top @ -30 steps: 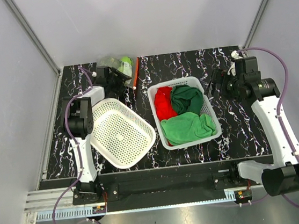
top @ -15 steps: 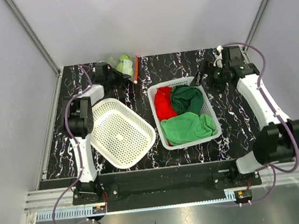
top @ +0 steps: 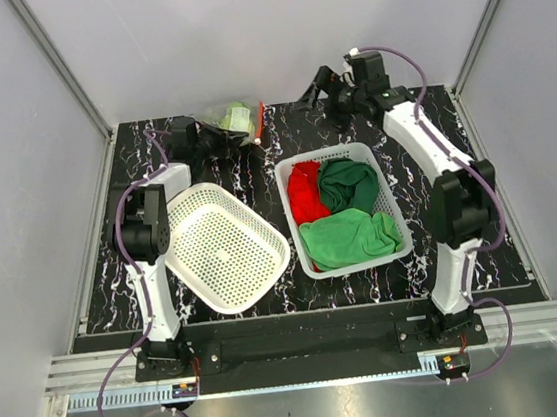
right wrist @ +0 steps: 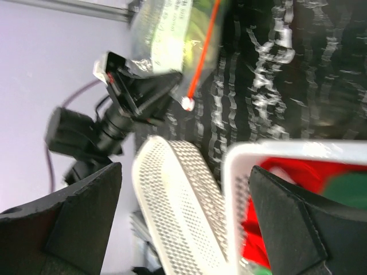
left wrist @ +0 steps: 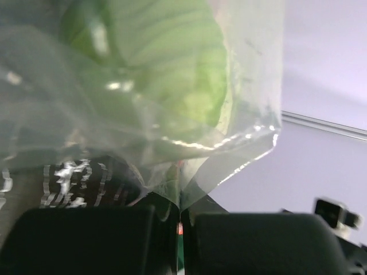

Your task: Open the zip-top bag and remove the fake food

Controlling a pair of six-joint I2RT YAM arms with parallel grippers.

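Observation:
The clear zip-top bag [top: 231, 119] lies at the table's far edge, its red-orange zip strip [top: 261, 122] on its right side. Fake food [left wrist: 172, 74], pale green and rounded, shows through the plastic; a light green piece [top: 239, 114] shows from above. My left gripper [left wrist: 180, 211] is shut on a pinched fold of the bag's plastic, and it reaches the bag from the left [top: 212, 136]. My right gripper [top: 318, 87] hangs open right of the bag, apart from it. In the right wrist view the bag [right wrist: 172, 26] and strip [right wrist: 203, 51] lie ahead of my right gripper [right wrist: 186, 220].
An empty white perforated basket [top: 225, 247] sits tilted at the left. A second white basket [top: 389, 188] holds a red cloth [top: 305, 193] and green cloths [top: 352, 235]. Grey walls close in the back and sides.
My left gripper has shut on the bag's plastic. The right arm has swung from the far right toward the far middle, nearer the bag, and stayed open.

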